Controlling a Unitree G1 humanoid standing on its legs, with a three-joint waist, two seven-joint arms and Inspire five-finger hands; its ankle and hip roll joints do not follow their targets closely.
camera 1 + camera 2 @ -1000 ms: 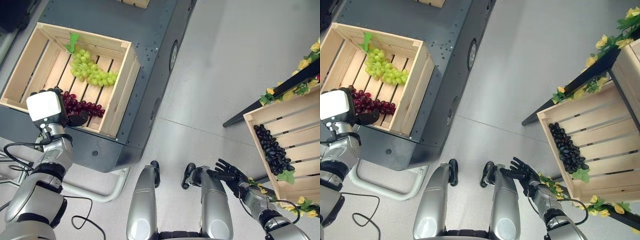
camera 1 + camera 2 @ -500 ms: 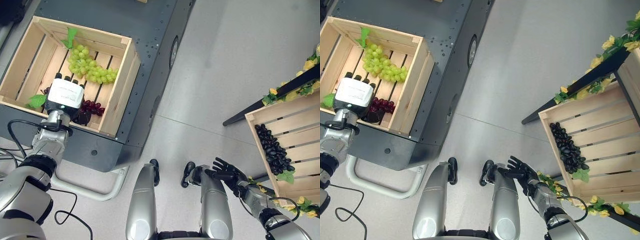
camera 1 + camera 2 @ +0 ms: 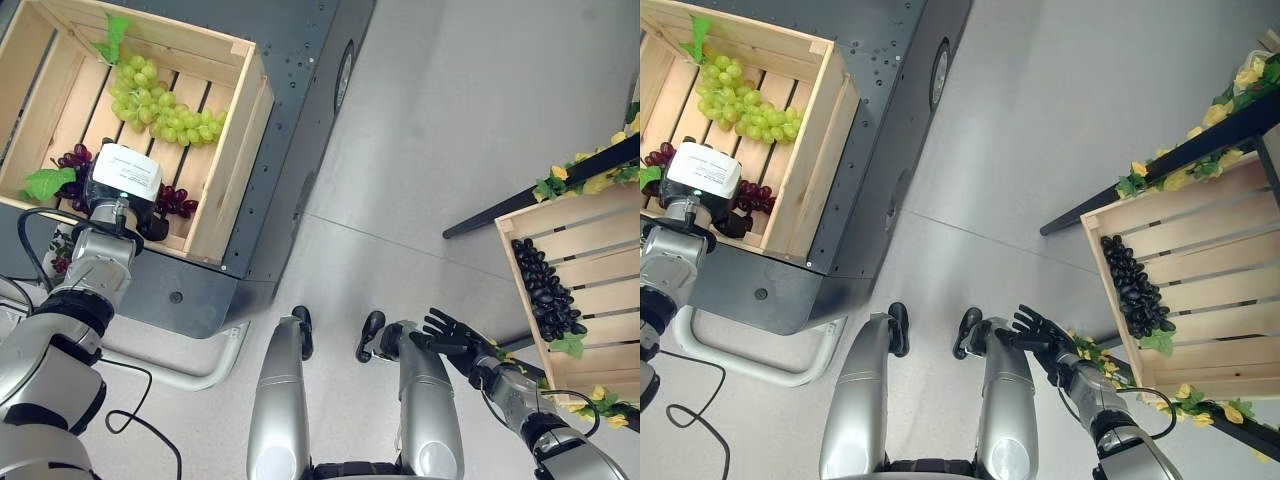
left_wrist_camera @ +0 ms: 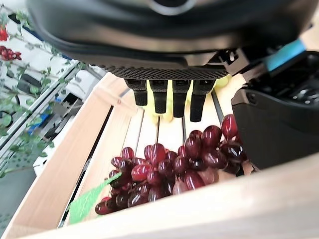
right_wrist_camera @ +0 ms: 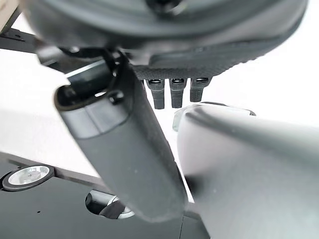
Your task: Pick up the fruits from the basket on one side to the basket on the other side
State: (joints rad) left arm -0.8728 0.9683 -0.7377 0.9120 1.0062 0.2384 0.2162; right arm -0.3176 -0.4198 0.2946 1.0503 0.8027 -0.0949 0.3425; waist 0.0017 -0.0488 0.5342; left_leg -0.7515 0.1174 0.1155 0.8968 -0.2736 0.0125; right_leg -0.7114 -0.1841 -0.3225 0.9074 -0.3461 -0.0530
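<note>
A slatted wooden crate (image 3: 232,150) on a dark grey platform (image 3: 300,90) anchors the robot's left side, and the left hand (image 3: 118,190) reaches down into it over its near wall, directly above a bunch of red grapes (image 4: 174,167) lying on the slats by that wall. In the left wrist view the fingers (image 4: 172,97) hang straight above the bunch and the thumb stands off to one side, so the hand is spread and grips nothing; whether it touches the grapes cannot be told. A green leaf (image 3: 44,183) lies at the end of the red bunch farthest from the crate's right wall. Deeper in the crate, towards its far wall, a bunch of green grapes (image 3: 155,105) with a leaf of its own (image 3: 110,38) lies apart from the red one. Bare grey floor (image 3: 440,130) stretches from the platform to the robot's right, well clear of the crate. There the right hand (image 3: 448,335) hangs low over the floor with fingers spread and holding nothing, just short of a second wooden crate (image 3: 590,240). That crate holds a bunch of black grapes (image 3: 545,295) with a green leaf (image 3: 570,348) at its near end, and its frame is trimmed with yellow flowers (image 3: 575,185) and foliage on a dark rail (image 3: 540,195).
</note>
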